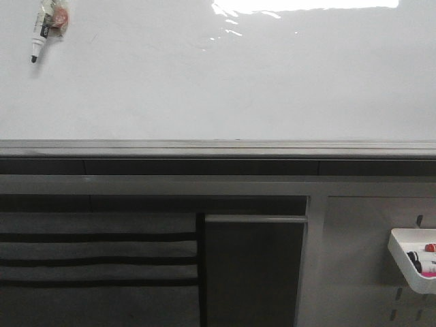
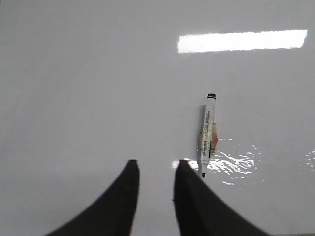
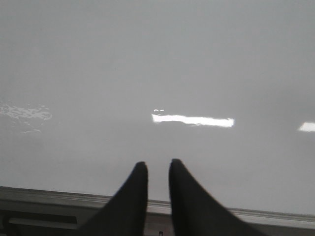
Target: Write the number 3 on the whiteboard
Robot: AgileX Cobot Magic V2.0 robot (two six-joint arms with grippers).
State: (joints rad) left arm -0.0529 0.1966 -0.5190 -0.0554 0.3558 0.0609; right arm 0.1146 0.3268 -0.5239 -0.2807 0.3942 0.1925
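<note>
Whiteboard (image 1: 218,82) bare, no number 3 drawn: marker (image 1: 42,30) clings at its 10 o'clock corner, ungrasped, while left end effector (image 2: 155,169) and right end effector (image 3: 157,169) hover slightly parted, empty.

The white tray (image 1: 411,261) is cut off at the front view's right edge.

Left end effector (image 2: 155,169) and right end effector (image 3: 158,169): fingers slightly parted, holding nothing.
</note>
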